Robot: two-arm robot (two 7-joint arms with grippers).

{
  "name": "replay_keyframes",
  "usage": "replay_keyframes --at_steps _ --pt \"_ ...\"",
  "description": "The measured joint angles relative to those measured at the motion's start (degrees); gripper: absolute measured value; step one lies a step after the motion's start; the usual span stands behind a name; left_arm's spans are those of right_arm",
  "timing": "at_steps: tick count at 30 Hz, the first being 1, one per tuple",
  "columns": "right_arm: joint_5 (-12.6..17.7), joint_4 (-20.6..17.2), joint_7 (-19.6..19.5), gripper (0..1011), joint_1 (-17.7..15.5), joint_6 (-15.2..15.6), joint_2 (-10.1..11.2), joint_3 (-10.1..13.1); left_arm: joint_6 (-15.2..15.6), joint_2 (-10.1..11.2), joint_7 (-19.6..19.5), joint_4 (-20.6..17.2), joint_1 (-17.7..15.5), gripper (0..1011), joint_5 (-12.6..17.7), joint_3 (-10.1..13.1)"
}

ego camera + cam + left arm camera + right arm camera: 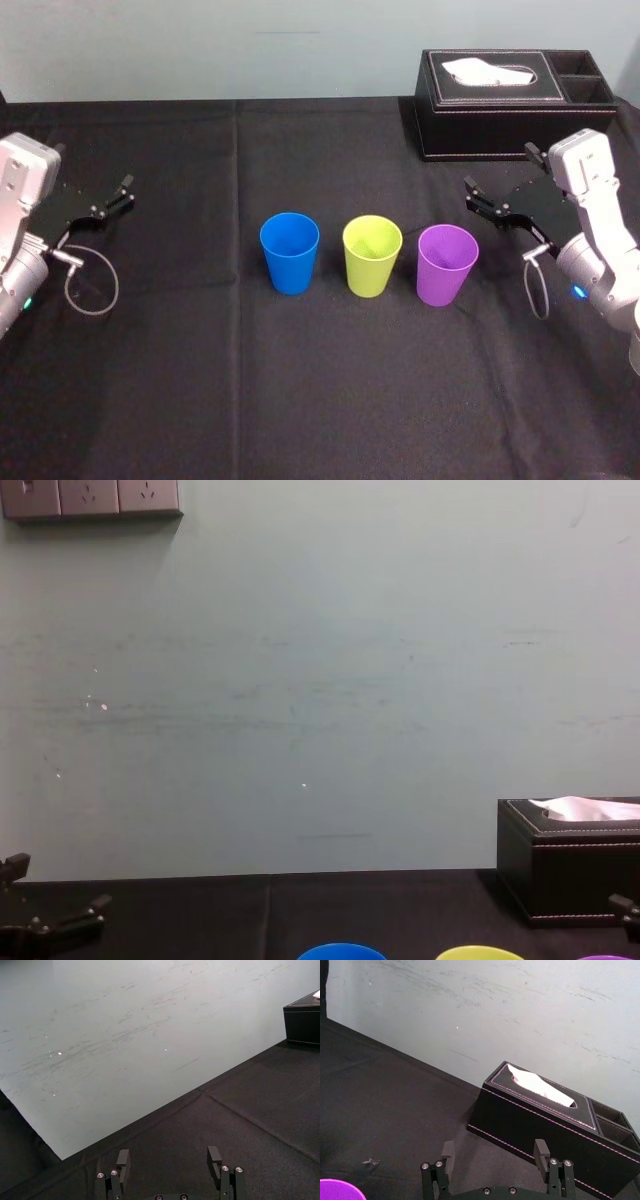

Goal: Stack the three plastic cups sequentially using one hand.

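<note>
Three plastic cups stand upright in a row on the black cloth: blue (290, 252) on the left, lime yellow-green (372, 255) in the middle, purple (447, 263) on the right. They stand apart, and their rims (342, 951) peek up at the chest view's lower edge. My right gripper (470, 195) hovers open, right of and slightly behind the purple cup, with nothing between its fingers (541, 1149). The purple cup's rim (337, 1190) shows in a corner of the right wrist view. At the table's left side my left gripper (125, 192) is parked, open and empty (169, 1156).
A black stitched tissue box (500, 100) with side compartments stands at the back right, just behind the right gripper. A pale wall (320, 680) rises behind the table's far edge. Black cloth (320, 400) lies bare in front of the cups.
</note>
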Motion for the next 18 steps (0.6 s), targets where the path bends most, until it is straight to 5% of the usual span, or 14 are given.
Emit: replay_keyframes --at_steps 18 --pt "1.6 -2.0 1.9 1004 -2.4 0.2 -0.4 4.2 0.0 0.0 0.0 0.0 0.0 1010 0.0 0.0"
